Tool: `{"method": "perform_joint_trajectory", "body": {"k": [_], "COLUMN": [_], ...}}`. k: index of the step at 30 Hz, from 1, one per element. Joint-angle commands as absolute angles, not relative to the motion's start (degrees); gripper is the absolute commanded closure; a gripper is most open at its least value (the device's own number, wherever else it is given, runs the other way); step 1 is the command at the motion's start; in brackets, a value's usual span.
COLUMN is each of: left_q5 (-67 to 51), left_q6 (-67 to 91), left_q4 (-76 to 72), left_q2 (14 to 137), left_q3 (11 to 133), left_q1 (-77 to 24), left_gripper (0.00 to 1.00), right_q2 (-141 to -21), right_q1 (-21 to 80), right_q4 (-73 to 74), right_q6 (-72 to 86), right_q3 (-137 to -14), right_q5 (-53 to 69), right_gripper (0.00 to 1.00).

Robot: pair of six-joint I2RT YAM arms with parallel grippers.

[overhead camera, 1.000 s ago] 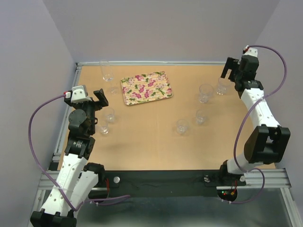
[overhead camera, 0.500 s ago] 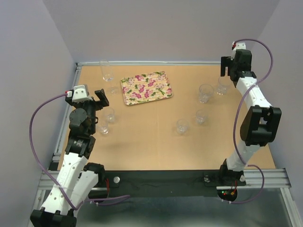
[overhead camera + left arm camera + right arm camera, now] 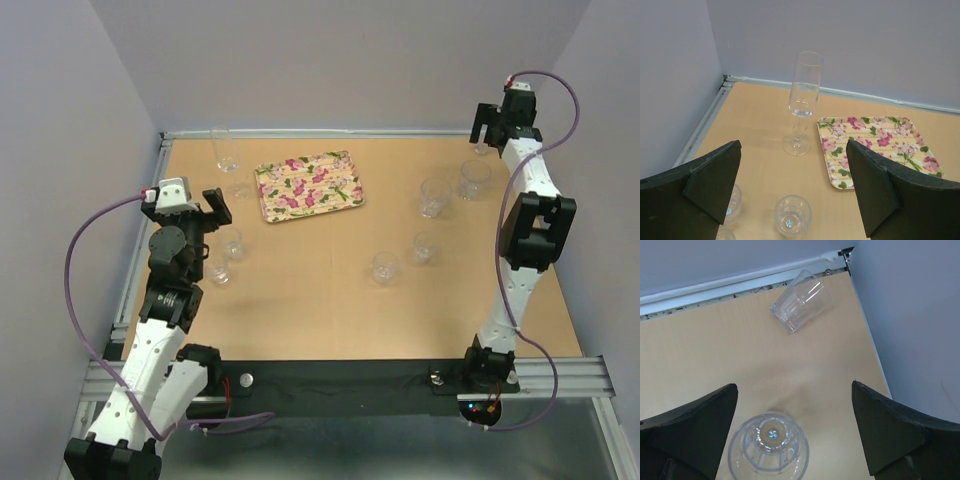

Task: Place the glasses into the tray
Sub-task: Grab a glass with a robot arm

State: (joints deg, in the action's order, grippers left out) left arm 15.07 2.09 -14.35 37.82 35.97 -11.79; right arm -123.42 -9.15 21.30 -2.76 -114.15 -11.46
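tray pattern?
Cream tray with pink flowers and green leaves; clearest in the left wrist view.

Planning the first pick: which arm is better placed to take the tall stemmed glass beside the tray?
Left. The stemmed glass stands straight ahead of the open left hand, on its side of the tray. The right hand hovers at the far right corner, beyond the tray.

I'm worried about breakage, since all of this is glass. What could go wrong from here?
1. The tall flute stands close beside the tray; an arm carrying glasses in could knock it over.
2. The tumbler by the far corner looks tipped on its side, so it may roll away from the open right gripper.
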Motion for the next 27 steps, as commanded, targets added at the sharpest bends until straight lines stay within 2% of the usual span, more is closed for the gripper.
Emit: {"method": "perform_joint_trajectory", "body": {"k": [1, 11, 27], "left_q5": [14.5, 14.5, 16.1], "left_q6": [1.2, 1.0, 0.3], "left_q4": [-17.8, -18.0, -17.8], "left_q2": [38.3, 40.3, 43.0], "left_q3": [36.2, 36.5, 36.4], "left_q1": [-11.9, -11.9, -11.9], "left_gripper": [0.03, 0.03, 0.05], "right_q2": [-125.5, -135.6, -147.7], "right_q1": [-10.5, -13.9, -15.3], "right_q4": [22.4, 21.1, 17.1], "right_q6": [5.3, 15.3, 23.2], "right_q3": [-120.8, -127.7, -138.4], "right_q5": [-8.4, -3.5, -5.4], "right_gripper": [0.00, 0.00, 0.03]}}
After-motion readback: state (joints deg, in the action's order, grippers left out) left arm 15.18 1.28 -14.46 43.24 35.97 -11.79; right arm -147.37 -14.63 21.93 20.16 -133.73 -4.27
